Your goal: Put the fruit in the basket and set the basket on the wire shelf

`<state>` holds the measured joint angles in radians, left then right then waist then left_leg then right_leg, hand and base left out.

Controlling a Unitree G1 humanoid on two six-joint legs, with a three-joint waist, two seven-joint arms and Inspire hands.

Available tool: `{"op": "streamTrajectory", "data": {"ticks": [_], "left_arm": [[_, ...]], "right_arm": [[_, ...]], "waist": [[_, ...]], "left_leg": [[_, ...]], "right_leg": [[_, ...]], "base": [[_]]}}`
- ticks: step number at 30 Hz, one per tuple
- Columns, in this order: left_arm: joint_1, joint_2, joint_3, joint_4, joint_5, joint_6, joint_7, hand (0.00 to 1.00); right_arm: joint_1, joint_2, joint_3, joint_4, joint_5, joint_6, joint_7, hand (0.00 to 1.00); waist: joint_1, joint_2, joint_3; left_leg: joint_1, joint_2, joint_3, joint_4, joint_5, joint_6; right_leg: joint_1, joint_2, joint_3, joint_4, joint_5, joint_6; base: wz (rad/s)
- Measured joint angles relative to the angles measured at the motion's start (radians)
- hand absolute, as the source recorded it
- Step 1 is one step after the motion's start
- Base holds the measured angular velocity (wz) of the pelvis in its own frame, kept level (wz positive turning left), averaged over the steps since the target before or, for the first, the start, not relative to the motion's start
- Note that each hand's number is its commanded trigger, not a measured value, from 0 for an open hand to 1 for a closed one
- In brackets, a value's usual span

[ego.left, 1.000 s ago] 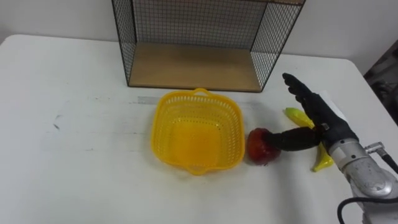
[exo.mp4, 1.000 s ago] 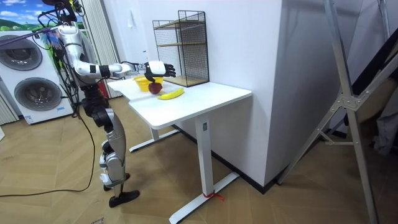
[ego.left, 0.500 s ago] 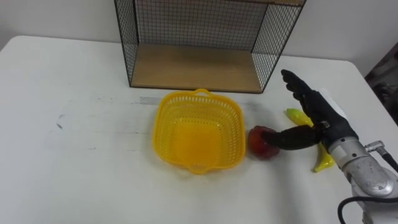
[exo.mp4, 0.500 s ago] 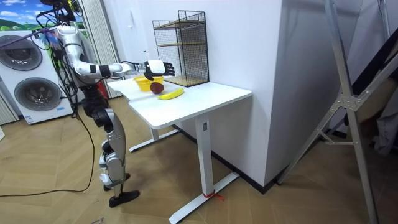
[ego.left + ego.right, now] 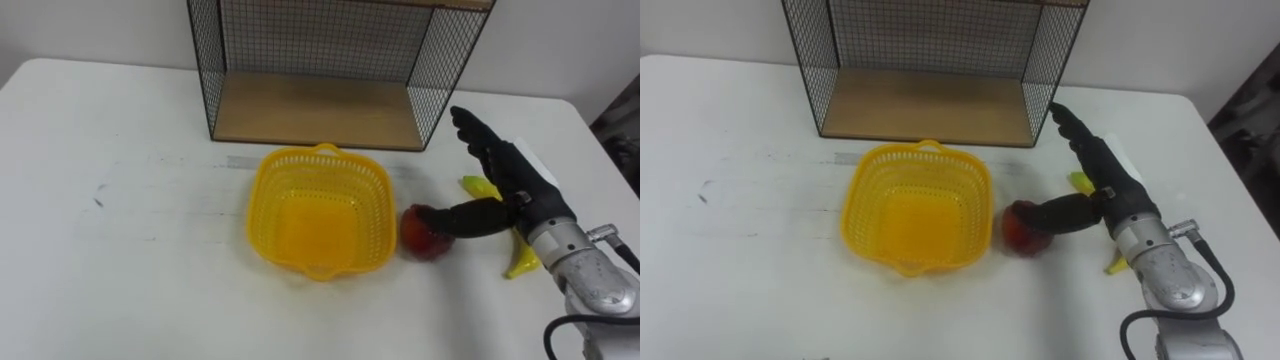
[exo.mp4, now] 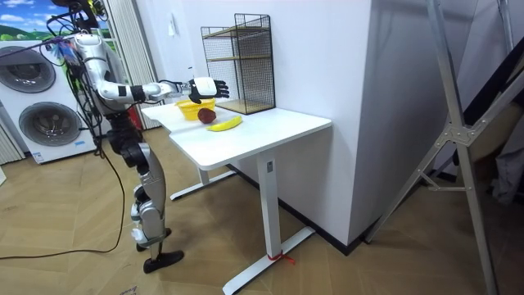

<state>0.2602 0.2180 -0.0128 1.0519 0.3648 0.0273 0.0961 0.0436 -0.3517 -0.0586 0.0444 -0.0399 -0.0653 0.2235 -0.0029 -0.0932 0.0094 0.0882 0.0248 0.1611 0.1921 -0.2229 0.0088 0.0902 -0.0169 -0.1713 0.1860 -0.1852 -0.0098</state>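
The right hand (image 5: 512, 180) has its fingers (image 5: 476, 134) released and straight, thumb above a red apple (image 5: 424, 240) on the white counter (image 5: 120, 250), just right of the yellow basket (image 5: 315, 225). A banana (image 5: 521, 262) lies behind the hand.

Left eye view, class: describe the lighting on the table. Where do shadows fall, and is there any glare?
Left eye view: the white table is evenly lit, with no glare patch; the yellow basket and the red apple cast only faint, soft shadows close beside them. Right eye view: the wooden board of the wire shelf looks evenly lit too, without hard mesh shadows.
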Motion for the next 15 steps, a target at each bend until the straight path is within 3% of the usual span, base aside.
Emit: {"op": "streamTrajectory", "data": {"ticks": [8, 15], "left_arm": [[-0.012, 0.000, -0.001, 0.006, 0.000, 0.000, 0.000, 0.00], [-0.022, -0.001, 0.000, -0.001, 0.000, 0.000, 0.000, 0.00]], "right_arm": [[0.006, 0.000, 0.020, 0.003, -0.007, 0.000, 0.020, 0.00], [0.028, 0.000, 0.059, 0.022, -0.048, 0.001, 0.043, 0.00]], "waist": [[0.009, 0.006, 0.0010], [0.011, 0.013, -0.0027]], "left_leg": [[-0.008, 0.001, -0.002, 0.006, -0.001, 0.000], [-0.008, 0.001, 0.000, 0.003, -0.001, 0.000]], "right_leg": [[-0.003, 0.001, 0.002, 0.000, 0.000, 0.000], [-0.007, 0.001, 0.007, 0.000, 0.000, 0.000]], "base": [[0.00], [0.00]]}}
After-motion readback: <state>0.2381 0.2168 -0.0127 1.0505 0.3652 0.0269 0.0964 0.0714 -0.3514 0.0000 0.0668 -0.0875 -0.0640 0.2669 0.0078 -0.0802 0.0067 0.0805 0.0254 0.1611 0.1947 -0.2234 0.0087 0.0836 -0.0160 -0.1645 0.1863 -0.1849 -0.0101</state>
